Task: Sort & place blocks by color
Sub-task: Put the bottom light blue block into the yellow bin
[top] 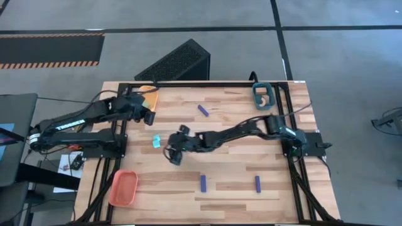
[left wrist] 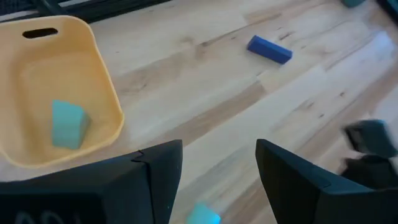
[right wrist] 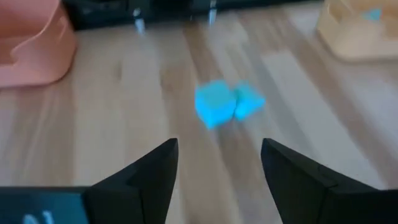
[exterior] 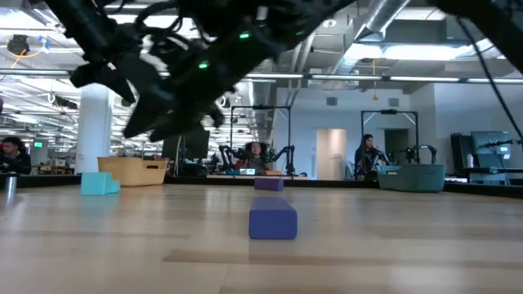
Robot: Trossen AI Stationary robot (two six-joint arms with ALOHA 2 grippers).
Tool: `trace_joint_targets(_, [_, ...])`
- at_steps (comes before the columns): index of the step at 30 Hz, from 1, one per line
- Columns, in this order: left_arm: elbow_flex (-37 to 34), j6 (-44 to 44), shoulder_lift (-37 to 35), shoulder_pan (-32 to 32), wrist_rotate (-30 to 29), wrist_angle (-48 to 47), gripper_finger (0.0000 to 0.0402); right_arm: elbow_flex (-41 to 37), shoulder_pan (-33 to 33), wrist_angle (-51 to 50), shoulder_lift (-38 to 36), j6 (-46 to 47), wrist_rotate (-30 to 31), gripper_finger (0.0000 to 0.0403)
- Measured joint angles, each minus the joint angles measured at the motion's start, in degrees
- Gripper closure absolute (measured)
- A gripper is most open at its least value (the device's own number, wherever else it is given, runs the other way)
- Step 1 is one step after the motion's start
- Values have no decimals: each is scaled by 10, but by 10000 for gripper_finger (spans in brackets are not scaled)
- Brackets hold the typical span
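Cyan blocks (right wrist: 227, 104) beyond open right hand (right wrist: 217, 171)

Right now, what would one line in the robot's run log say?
left gripper: jaws open, empty, beside yellow tray | right gripper: jaws open, empty, facing cyan blocks | cyan block in yellow tray | blue blocks unsorted

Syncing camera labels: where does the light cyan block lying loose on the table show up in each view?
High view: light cyan block on the wooden table, just left of the right gripper.
Low view: at far left.
Left wrist view: a sliver at the bottom edge between the left gripper's fingers.
Right wrist view: centre, ahead of the open fingers.
Shared landmark: yellow-orange plastic tray, also in both wrist views.
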Motion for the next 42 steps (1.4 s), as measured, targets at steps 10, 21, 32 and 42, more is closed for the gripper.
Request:
trace_joint_targets(10, [0,-41,-19,-92,-38,-68,213,252,-35,-101,163,-49,-58,124])
trace_joint_targets(21, [0,-68,3,-125,-41,-73,213,294,-53,-103,208,-93,-119,120])
trace_joint_targets(32, [0,-125,21,-143,-68,-71,213,292,-65,-80,221,-125,-198,122])
trace_joint_targets(42, [0,-179,22,-143,-66,-72,212,292,-65,-92,222,-107,-202,262])
